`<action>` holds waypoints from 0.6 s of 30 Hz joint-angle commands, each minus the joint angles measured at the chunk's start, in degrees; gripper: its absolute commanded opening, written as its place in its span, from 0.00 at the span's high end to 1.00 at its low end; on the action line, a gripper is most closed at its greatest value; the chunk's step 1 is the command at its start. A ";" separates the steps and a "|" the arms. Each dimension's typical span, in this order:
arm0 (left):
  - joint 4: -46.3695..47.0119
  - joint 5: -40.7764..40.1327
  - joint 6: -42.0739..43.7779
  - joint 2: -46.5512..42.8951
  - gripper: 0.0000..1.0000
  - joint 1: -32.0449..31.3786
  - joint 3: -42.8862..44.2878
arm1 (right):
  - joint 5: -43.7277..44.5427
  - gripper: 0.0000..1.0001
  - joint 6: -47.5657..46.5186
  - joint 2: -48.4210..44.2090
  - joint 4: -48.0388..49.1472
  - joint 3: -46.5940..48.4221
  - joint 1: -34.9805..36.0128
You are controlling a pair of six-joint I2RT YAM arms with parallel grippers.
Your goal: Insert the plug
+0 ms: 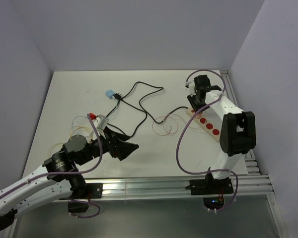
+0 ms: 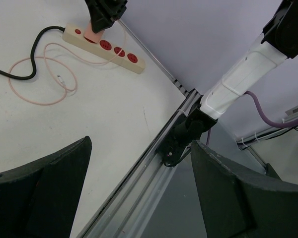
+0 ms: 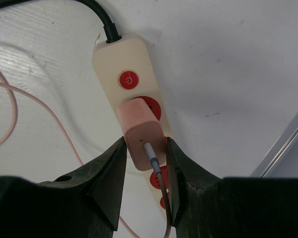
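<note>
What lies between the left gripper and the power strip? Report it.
In the left wrist view, a looped pink cable lies on the white table between the open left gripper and the power strip.

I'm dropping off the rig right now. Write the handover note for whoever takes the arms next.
Left gripper: open, empty, off to the left, away from the power strip.
Right gripper: closed on the pink plug, which stands at the strip's first socket, next to the switch.
Done: plug picked up and set at the socket.
Left: full seating cannot be told; probably press down, then release and back off.
</note>
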 commanded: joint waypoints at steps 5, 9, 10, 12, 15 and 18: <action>2.98 -0.35 0.23 -2.17 0.13 0.34 -0.79 | 4.31 1.00 1.21 6.12 -4.26 -5.17 1.99; 3.08 0.08 0.23 -1.91 0.13 0.34 -0.79 | 7.64 1.00 2.86 7.61 -2.59 -8.51 3.67; 2.99 0.09 0.23 -1.91 0.13 0.34 -0.79 | 7.65 1.00 3.13 7.96 -2.42 -9.13 3.67; 2.81 -0.18 0.23 -2.43 0.13 0.34 -0.79 | 6.26 1.00 4.10 7.71 -1.89 -10.36 3.58; 2.37 -0.09 0.23 -2.61 0.13 0.34 -0.61 | 4.40 1.00 4.45 5.43 0.56 -14.22 3.41; 2.72 0.17 0.06 -2.70 0.13 0.34 -0.79 | 3.96 1.00 4.19 3.93 3.21 -17.30 2.61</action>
